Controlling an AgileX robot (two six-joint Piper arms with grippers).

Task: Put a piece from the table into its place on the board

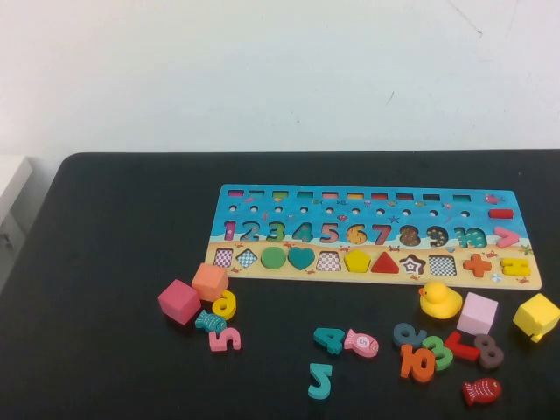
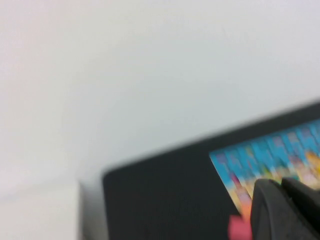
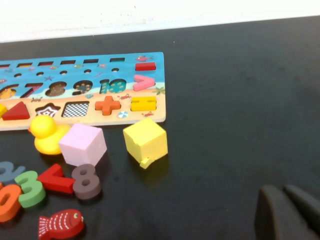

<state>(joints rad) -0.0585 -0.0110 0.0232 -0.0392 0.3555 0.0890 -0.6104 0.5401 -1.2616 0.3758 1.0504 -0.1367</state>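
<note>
Pentagon (image 1: 357,260) sits in its slot on board (image 1: 376,236). L gripper (image 2: 285,187) closed, empty, off table (image 1: 105,367); R gripper (image 3: 285,192) prob. closed, empty. Risk: low sweep knocks duck (image 1: 439,300) into board.

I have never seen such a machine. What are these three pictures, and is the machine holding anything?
This is a robot with two arms. One camera looks down from above; neither arm shows there. The other two sit on its wrists. On the black table lies a long wooden puzzle board. The small flat yellow pentagon piece already sits in its cut-out. Loose numbers, cubes and a yellow rubber duck lie in front. The left gripper hangs high up, well away from the board, the right gripper raised well away from the yellow cube. Both are shut and empty.
</note>
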